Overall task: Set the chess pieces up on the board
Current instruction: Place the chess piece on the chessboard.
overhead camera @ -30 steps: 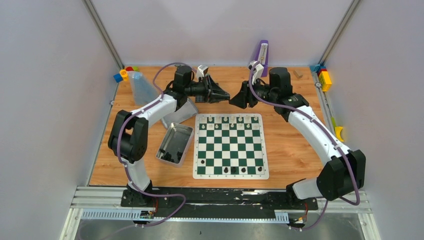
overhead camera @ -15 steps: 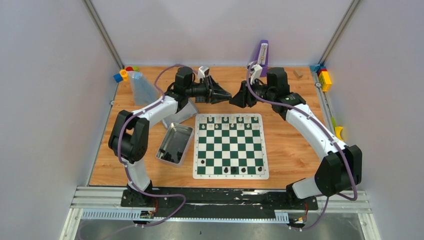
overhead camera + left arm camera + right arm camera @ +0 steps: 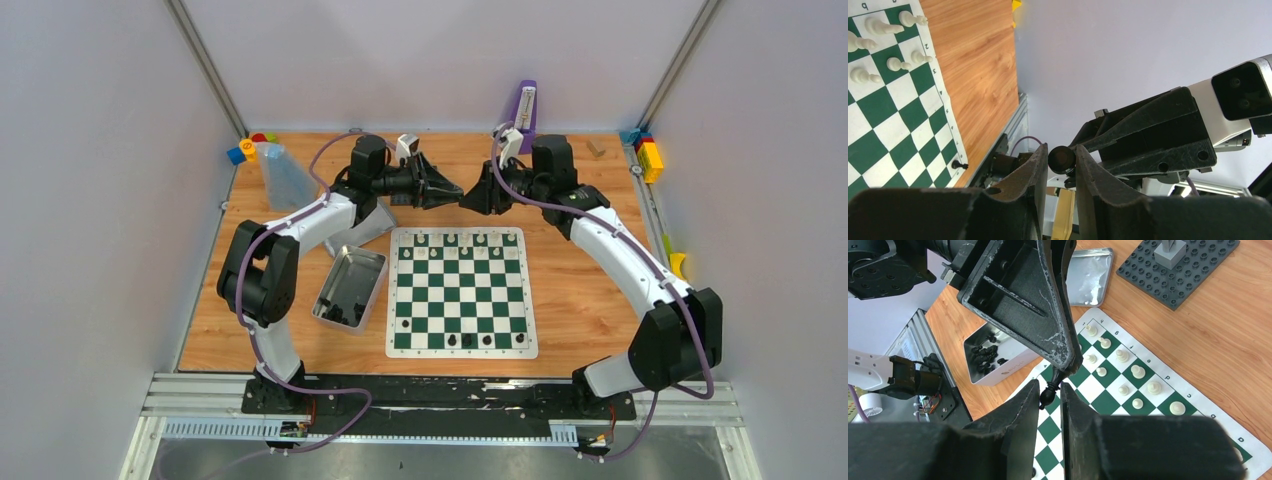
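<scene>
Tin: a rectangular silver metal tin (image 3: 362, 268), a few black figures (image 3: 984, 353) inside, lies just left of the flat green-and-white checked board (image 3: 460, 285).
Left gripper: the left gripper (image 3: 455, 197), raised over the board's far edge, pinches a small black chess piece (image 3: 1049, 388) by its round base.
Right gripper: the right gripper (image 3: 467, 201) meets it tip to tip, fingers close about the piece's head; we cannot tell whether they grip.
Board: we see cream-white pieces (image 3: 450, 240) along the far rows and black pieces (image 3: 470, 340) on the near row.

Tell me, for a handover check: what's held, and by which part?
Black chess piece, one end pinched by left gripper; right gripper flanks its other end, grip unclear.
</scene>
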You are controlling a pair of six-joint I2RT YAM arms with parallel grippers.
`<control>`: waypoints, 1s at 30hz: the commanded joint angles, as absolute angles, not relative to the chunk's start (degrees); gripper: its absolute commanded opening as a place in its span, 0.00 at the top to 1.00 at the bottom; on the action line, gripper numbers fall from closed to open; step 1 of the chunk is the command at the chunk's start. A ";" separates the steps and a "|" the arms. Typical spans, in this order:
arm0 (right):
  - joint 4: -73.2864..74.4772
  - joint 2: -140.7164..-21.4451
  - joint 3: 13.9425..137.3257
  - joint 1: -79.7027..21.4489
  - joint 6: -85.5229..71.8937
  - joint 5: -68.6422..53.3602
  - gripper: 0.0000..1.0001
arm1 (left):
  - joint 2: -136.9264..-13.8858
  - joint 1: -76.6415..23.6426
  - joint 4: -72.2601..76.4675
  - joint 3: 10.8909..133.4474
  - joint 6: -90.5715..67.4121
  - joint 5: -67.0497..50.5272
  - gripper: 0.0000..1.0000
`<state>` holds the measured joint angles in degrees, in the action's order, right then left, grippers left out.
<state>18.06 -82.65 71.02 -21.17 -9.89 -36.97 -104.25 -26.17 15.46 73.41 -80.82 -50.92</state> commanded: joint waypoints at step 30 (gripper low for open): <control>33.50 -75.51 71.72 -24.20 17.21 -39.27 1.00 | -98.95 -20.54 -16.21 86.96 -43.19 -45.37 0.24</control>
<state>25.15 -78.13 71.55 -21.89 5.61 -36.93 -103.15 -24.64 -5.30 81.41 -57.47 -48.47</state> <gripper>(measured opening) 0.141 0.752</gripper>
